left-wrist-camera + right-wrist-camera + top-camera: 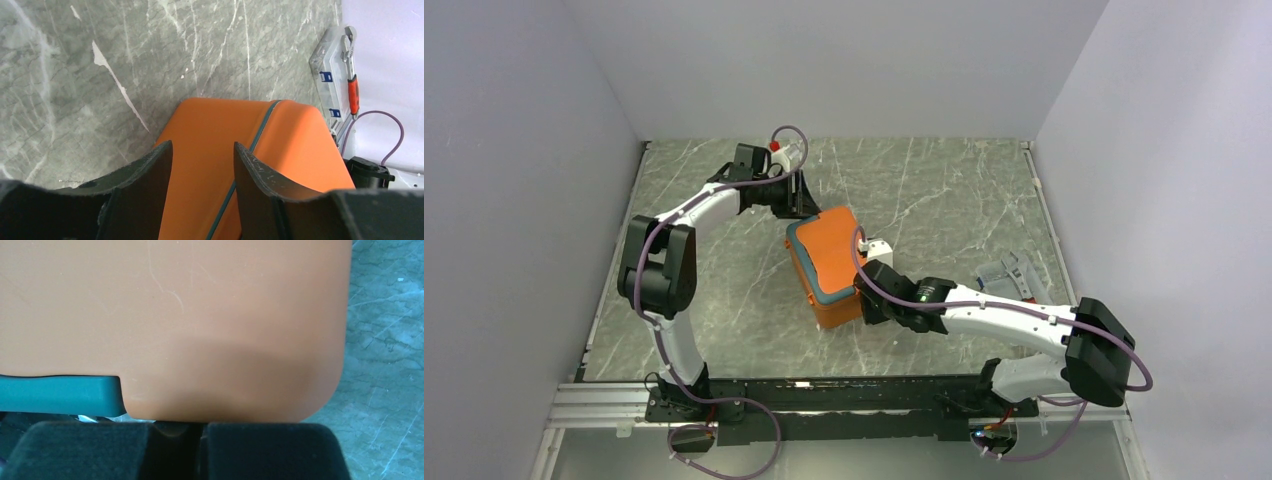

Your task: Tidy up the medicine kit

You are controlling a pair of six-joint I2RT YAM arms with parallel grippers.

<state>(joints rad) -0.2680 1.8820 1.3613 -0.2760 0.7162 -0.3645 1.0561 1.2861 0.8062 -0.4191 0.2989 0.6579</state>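
Midway across the marbled counter (944,190), the orange medicine kit (829,265) lies with its lid down, set at an angle between the two arms. The left gripper (202,150) hangs over the kit's far corner, fingers apart and straddling the teal seam (264,125); whether they touch the plastic cannot be told. The right gripper (202,427), pads together and holding nothing, sits tight by the kit's near side, just beside a teal fitting (60,395). The danger looks plain: a rounded, glossy shell on a smooth slab. Should the left fingers pinch off-centre, they may slide off, or the kit may pivot away from the right arm's brace.
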